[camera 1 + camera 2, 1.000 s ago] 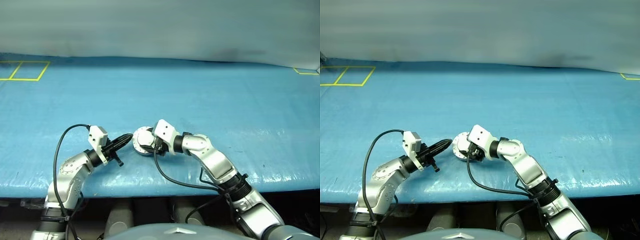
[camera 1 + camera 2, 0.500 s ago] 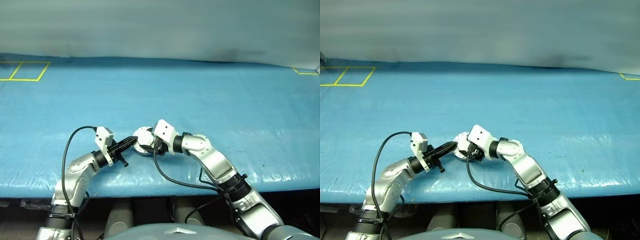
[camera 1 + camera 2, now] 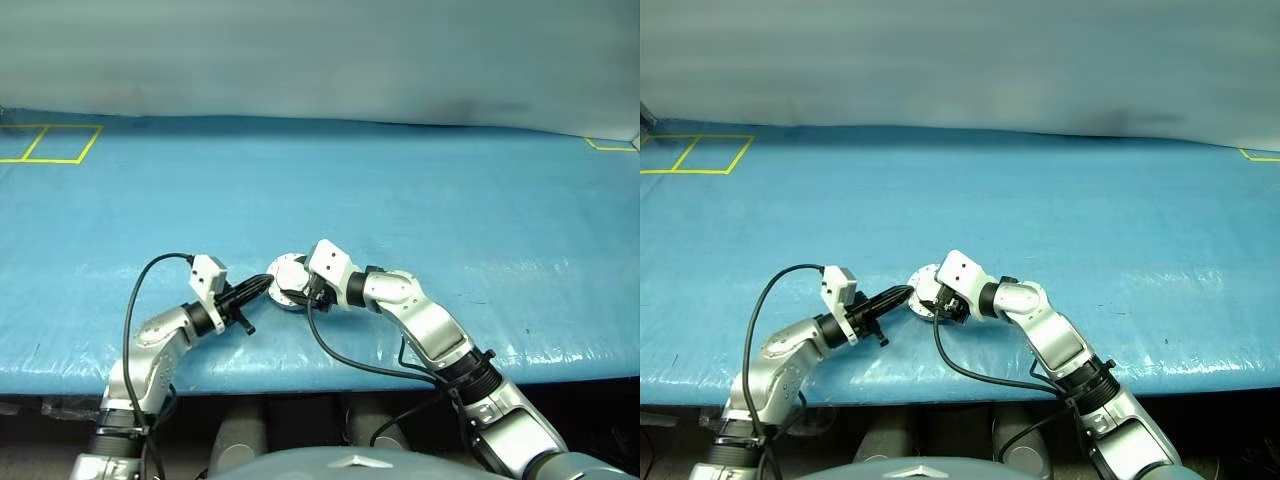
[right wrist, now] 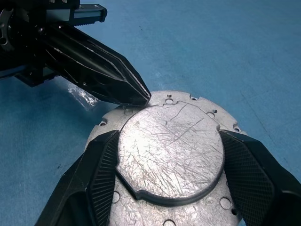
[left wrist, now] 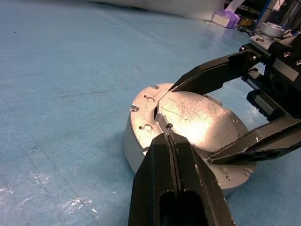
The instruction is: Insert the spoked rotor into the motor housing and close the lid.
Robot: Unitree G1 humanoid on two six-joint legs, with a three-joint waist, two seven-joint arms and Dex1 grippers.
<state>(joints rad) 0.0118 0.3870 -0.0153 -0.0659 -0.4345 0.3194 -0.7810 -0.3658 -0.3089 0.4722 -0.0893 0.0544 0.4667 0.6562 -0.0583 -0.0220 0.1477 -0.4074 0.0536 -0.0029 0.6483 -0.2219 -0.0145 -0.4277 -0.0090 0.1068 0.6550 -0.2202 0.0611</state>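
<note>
The lid (image 4: 170, 155) sits closed on the motor housing (image 5: 136, 146), near the front edge of the blue table (image 3: 420, 190); the right gripper (image 4: 169, 162) grips the lid's raised disc on both sides; the left gripper (image 5: 168, 139), fingers pressed together, touches its tip to the lid's rim.
</note>
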